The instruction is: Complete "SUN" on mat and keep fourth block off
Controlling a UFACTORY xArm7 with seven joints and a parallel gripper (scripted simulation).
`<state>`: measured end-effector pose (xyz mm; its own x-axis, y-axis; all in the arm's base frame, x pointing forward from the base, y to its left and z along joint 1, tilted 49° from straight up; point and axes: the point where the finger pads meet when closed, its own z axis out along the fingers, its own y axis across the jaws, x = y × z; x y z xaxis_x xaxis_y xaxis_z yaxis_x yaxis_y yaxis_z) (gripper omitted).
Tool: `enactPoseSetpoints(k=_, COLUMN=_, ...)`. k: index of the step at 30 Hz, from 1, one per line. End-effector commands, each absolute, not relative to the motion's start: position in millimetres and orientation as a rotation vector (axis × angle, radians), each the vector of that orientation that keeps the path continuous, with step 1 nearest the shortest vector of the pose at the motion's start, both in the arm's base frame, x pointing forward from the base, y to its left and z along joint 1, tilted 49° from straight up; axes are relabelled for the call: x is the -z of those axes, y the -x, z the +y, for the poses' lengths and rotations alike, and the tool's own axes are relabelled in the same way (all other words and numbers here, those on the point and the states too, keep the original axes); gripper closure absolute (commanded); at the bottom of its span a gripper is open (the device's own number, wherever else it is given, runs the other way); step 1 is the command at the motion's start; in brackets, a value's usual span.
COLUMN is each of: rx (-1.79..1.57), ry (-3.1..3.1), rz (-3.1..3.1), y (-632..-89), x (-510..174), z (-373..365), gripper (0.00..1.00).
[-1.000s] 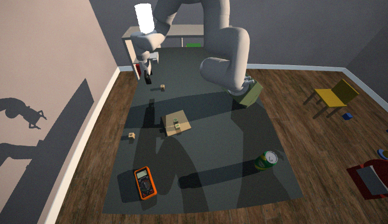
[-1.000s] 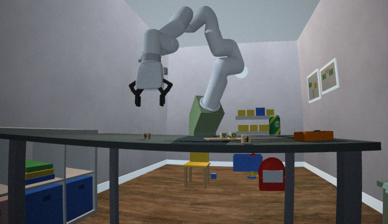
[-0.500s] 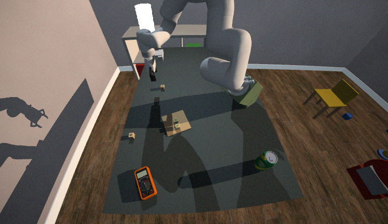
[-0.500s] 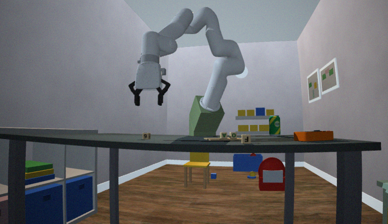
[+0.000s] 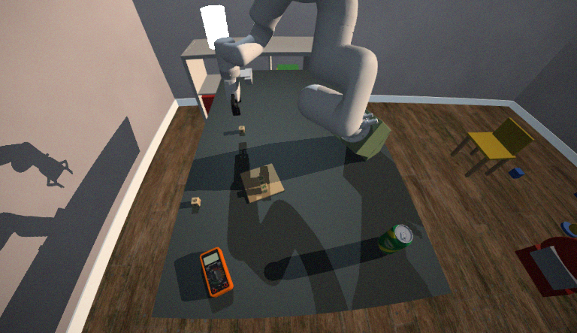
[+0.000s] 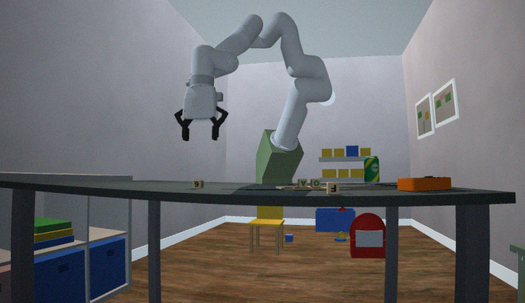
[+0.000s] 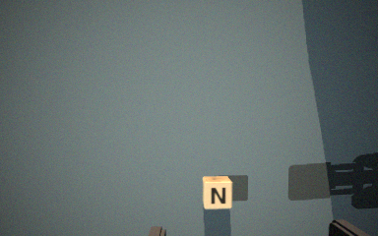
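Note:
A wooden block with N on top (image 7: 217, 193) (image 5: 242, 129) (image 6: 197, 184) stands alone on the dark table, off the mat. My gripper (image 5: 234, 106) (image 6: 199, 133) (image 7: 248, 232) is open and empty. It hangs high above the table, right over the N block. The tan mat (image 5: 276, 183) (image 6: 290, 189) lies mid-table with two letter blocks (image 5: 257, 180) (image 5: 264, 188) (image 6: 302, 182) (image 6: 315, 182) close together on it. A fourth block (image 5: 195, 201) (image 6: 332, 187) stands off the mat and shows an F on its side.
An orange multimeter (image 5: 215, 272) (image 6: 424, 183) lies near one table end. A green can (image 5: 395, 238) (image 6: 371, 169) is near the same end. The arm's green base (image 5: 367, 140) stands at the table edge. A shelf unit (image 5: 200, 74) stands past the other end.

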<state>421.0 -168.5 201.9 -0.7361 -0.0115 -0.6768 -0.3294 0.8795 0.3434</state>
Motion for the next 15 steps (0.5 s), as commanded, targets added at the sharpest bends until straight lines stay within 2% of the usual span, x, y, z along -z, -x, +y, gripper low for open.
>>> enactPoseSetpoints(k=1, rx=-0.583, ry=0.241, rz=2.338, y=-421.0, x=-202.5, z=-170.5, gripper=0.00)
enactPoseSetpoints(k=15, rx=-0.425, ry=0.617, rz=2.233, y=-425.9, x=-198.1, z=-165.9, gripper=0.00)
